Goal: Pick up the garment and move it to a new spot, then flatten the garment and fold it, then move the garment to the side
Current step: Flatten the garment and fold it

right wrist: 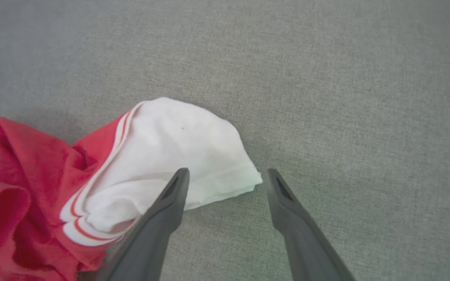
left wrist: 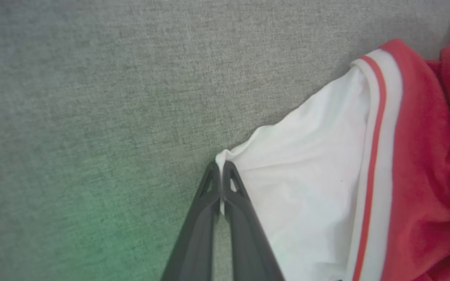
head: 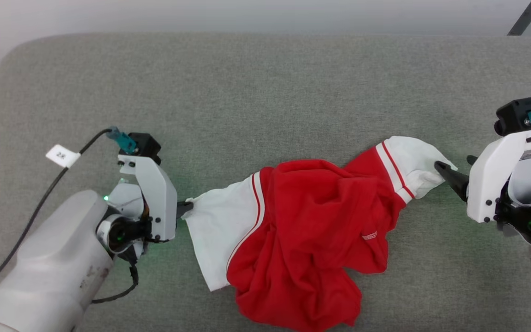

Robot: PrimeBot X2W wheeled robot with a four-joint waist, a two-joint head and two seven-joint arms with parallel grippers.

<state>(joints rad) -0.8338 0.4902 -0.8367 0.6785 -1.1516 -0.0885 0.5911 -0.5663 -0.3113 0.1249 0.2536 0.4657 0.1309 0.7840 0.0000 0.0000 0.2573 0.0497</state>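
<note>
**Left forearm [head: 49, 258] up close, halfway to a two-handed grab**

At the end of that arm, the left gripper [head: 186, 208] is pinched fully closed on the corner of one white sleeve [head: 219, 230] of the garment [head: 302, 221]. The shirt lies crumpled mid-way across the grey padded table [head: 265, 83], with its red body all bunched up. Over on the far end, the right gripper [head: 452, 168] is spread wide and holds nothing, its fingers straddling the tip of the other sleeve [head: 413, 161]. My guess is it grabs both sleeve ends so that pulling them apart stretches the thing flat. The right side needs to close first.
</note>
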